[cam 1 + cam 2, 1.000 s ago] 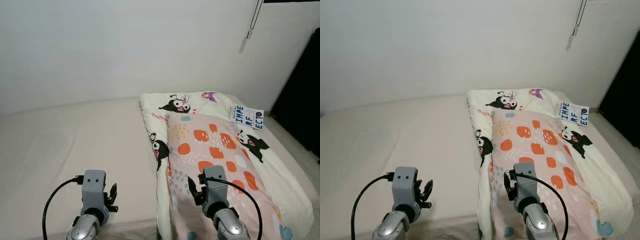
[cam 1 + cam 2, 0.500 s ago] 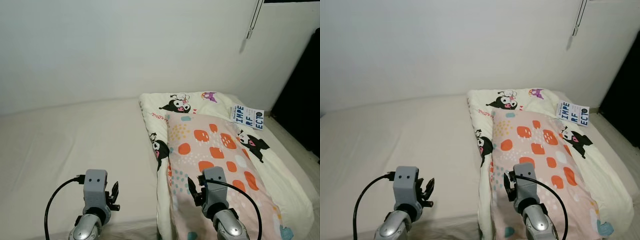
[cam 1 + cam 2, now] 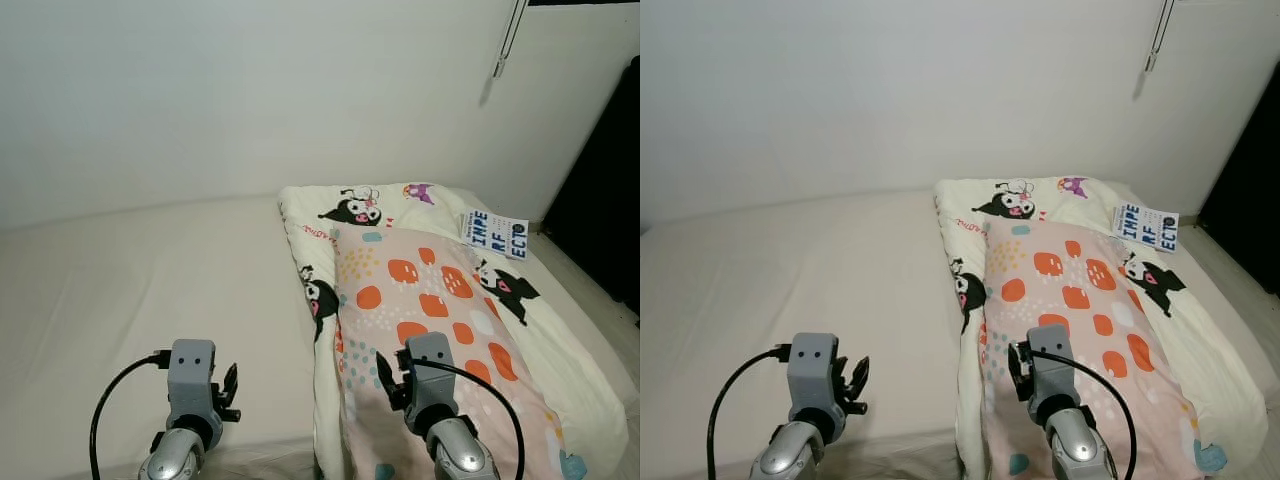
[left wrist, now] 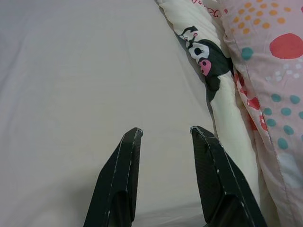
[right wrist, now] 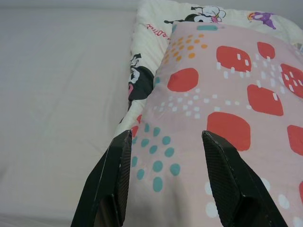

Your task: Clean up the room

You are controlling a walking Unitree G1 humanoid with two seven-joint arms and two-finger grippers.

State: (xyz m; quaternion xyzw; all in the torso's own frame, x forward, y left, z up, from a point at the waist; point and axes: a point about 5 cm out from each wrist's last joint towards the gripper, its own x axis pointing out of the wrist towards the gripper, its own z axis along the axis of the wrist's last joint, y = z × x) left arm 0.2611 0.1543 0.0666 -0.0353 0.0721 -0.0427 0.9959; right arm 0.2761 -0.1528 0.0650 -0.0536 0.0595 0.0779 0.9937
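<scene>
Soft, even indoor light fills the head views, bright and free of glare, and the white wall shades slightly darker toward the top. A hanging cord throws a faint shadow on that wall. The wrist views are sharp on the bed sheet, with the near black fingers a little soft.

Plain white wall behind bed, w/ hanging cord.

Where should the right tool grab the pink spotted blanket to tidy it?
Judging by its pose, take the pink spotted blanket by its near left edge, which lies loose on the cartoon quilt. The open right tool is still high and short of it; reach forward and down.
</scene>
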